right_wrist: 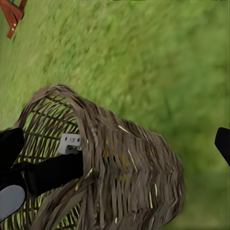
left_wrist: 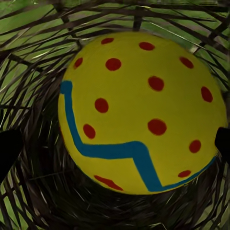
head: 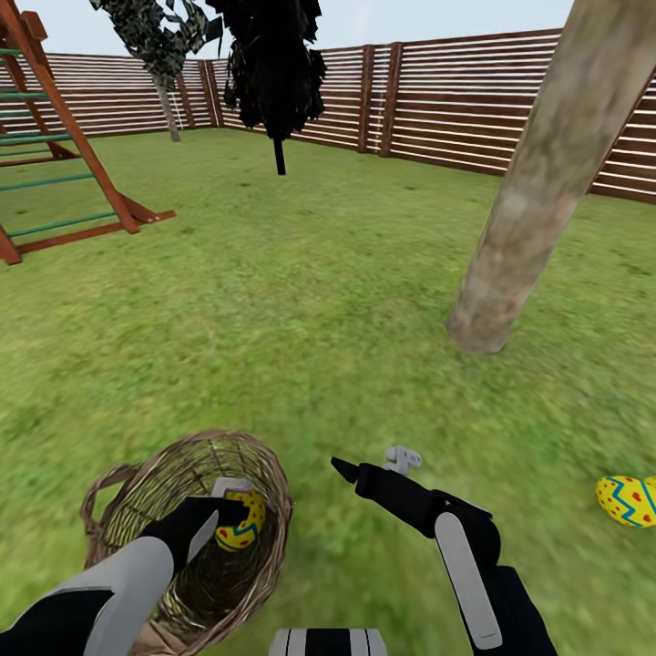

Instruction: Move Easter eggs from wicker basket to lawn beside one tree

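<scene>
No text, label, brand, number or sign can be read anywhere. The eggs [head: 627, 499] [left_wrist: 141, 112] bear only painted patterns: blue zigzag bands and red dots on yellow, no letters or digits.

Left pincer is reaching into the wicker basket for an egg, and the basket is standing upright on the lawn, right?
Right. The left pincer does reach in for an egg, and the wicker basket stands upright on the lawn, as the head and right wrist views show.
</scene>
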